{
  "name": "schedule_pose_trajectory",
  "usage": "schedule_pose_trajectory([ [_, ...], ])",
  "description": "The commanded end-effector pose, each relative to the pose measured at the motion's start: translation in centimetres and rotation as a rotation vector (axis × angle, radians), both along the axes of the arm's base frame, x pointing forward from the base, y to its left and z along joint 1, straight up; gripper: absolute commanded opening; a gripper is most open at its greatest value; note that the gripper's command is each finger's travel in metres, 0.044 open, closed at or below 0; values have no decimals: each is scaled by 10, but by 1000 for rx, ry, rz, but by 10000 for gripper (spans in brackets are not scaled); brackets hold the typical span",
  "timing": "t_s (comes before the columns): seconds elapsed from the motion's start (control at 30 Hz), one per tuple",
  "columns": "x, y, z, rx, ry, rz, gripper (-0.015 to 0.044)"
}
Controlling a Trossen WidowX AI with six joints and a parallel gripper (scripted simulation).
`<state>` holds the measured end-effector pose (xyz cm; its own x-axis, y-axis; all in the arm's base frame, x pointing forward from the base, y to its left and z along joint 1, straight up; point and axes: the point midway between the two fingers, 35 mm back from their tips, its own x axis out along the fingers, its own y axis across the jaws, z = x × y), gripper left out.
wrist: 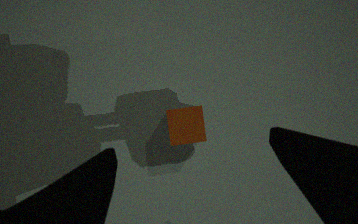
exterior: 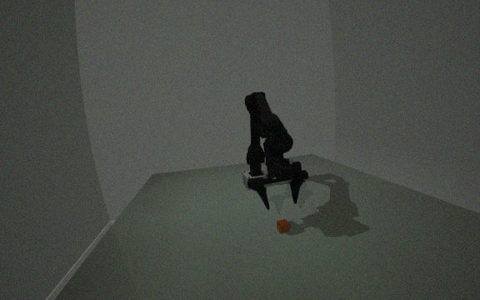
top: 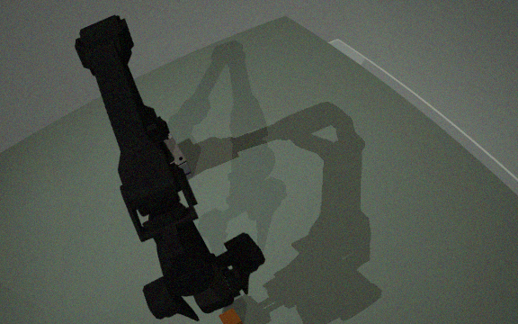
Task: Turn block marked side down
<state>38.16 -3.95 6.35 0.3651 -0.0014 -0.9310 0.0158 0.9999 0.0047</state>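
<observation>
The orange block [top: 230, 316] [exterior: 282, 226] [wrist: 186, 125] rests on the table [top: 421, 202] [exterior: 190, 250]. Its upper face looks plain orange in the wrist view, with no mark on it. The marked side cannot be made out in any view. In the top view the block is partly cut off by the bottom edge. My gripper [top: 223, 306] [exterior: 282, 206] [wrist: 194, 145] is open and empty, with its fingers pointing down. It hangs above the block, and in the wrist view the block shows between the two wide-set fingers, a little beyond the tips.
The black arm [top: 147, 171] [exterior: 275, 137] stands behind the gripper and casts broad shadows on the table. A pale raised strip [top: 443, 117] [exterior: 82, 254] runs beside one table edge. No other loose object shows.
</observation>
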Motion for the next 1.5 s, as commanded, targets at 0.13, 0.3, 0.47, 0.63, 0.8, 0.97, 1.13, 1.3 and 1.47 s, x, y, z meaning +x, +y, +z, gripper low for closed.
schedule_pose_trajectory([
  [0.13, 17, 0, 12, -3, 264, 1, 440],
  [0.3, 19, 0, 16, -4, 341, 2, 440],
  [0.47, 19, 0, 16, -4, 341, 2, 440],
  [0.63, 19, -1, -16, -4, 341, 2, 440],
  [0.8, 18, -1, -19, -4, 341, 2, 440],
  [0.97, 19, -1, -34, -4, 341, 2, 440],
  [1.13, 19, -1, -38, -4, 341, 2, 440],
  [1.3, 20, -1, -47, -4, 341, 2, 440],
  [1.47, 20, -1, -55, -4, 341, 2, 440],
])
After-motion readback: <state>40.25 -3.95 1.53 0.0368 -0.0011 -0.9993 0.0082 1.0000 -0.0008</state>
